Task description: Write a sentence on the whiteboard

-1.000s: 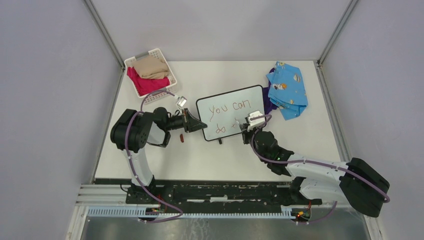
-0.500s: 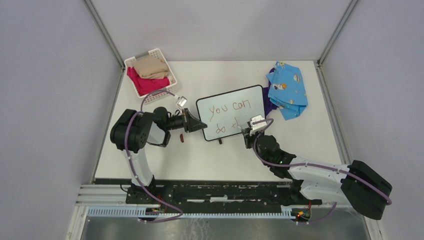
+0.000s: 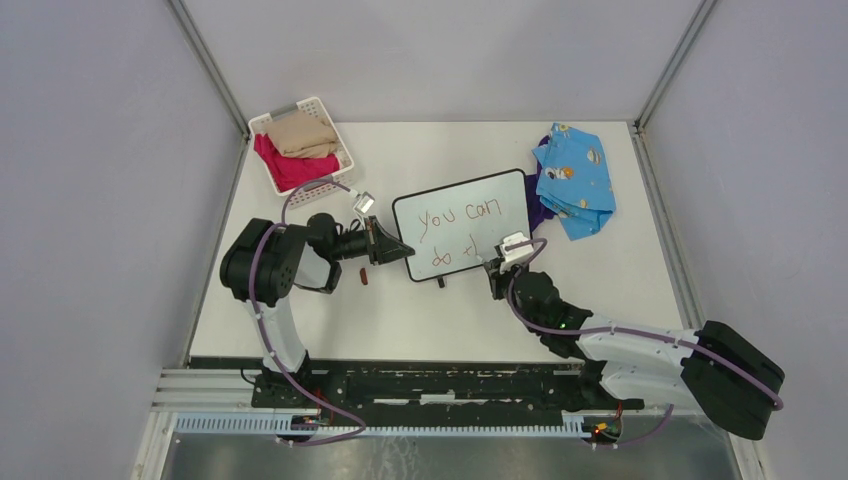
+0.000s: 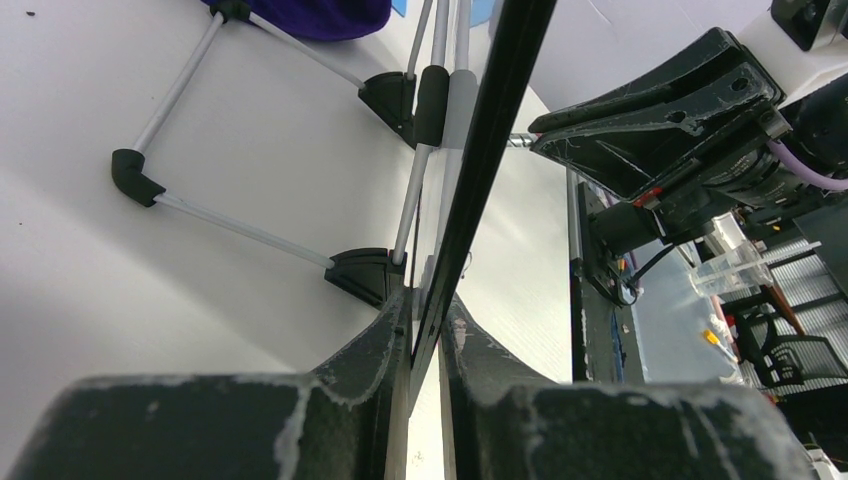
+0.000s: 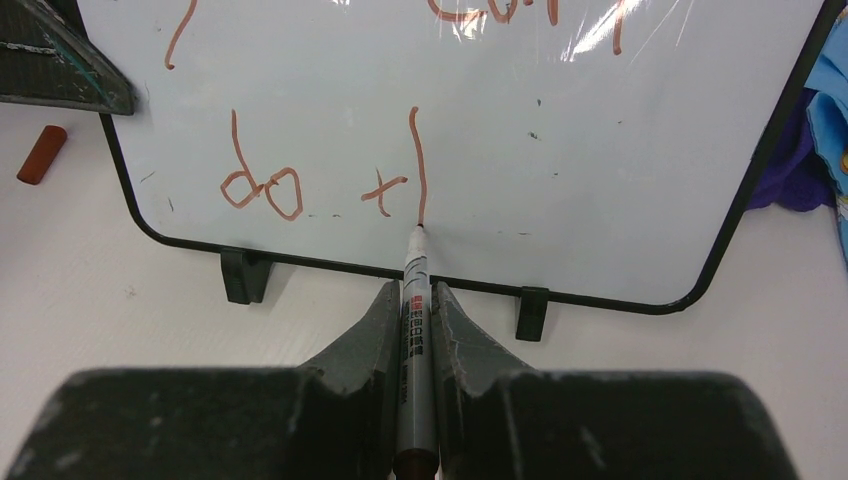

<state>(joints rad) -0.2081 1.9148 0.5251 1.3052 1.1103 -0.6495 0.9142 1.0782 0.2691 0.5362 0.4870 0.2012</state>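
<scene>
While left gripper (image 4: 428, 315) clamps whiteboard (image 3: 500, 195), right (image 5: 417, 292) pinches marker (image 5: 414, 340).

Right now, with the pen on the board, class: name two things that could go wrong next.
The left gripper pinches the whiteboard only by its thin edge; pen pressure could twist or tip it.
The marker tip sits near the bottom frame; a longer downstroke may run off the board.

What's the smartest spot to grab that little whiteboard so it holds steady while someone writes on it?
Pinch the thin left edge, coming from the left, one finger in front, one behind. The whiteboard is a thin propped panel, so its edge fits between fingers and the writing face is free for the marker. The left gripper holds it there.
</scene>
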